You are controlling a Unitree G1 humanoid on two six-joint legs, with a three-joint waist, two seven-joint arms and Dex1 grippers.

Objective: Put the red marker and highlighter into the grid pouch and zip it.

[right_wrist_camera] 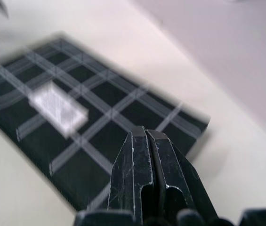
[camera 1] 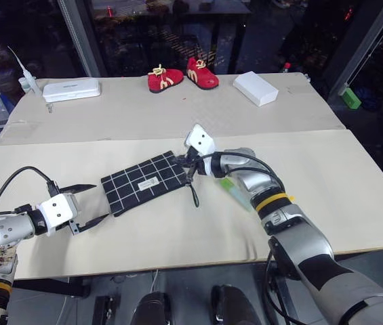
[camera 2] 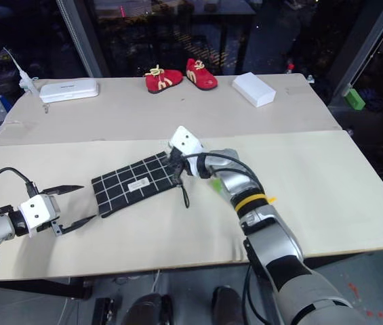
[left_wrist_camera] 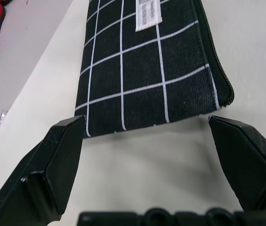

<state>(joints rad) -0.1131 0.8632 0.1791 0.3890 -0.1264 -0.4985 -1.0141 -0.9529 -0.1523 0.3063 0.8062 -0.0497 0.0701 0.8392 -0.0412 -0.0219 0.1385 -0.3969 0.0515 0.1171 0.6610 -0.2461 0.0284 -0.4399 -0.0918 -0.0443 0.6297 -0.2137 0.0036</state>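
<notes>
Two boards: beige tabletop (camera 1: 354,183), seam running across mid-frame, dark glass behind.
Pouch: grid pouch (camera 1: 144,181) flat at centre frame, label up, cord loop trailing toward lower right.
Highlighter: highlighter (camera 1: 232,189) just right of centre, partly under the right arm.
Left gripper (camera 1: 88,204): lower left, fingers spread wide, holding nothing, just short of pouch's near end.
Right gripper (right_wrist_camera: 147,155): fingers pressed together, nothing visibly held, over pouch's right end.
Far edge: red shoes (camera 1: 181,76) top centre, white box (camera 1: 255,88) top right, white case (camera 1: 72,89) top left.
</notes>
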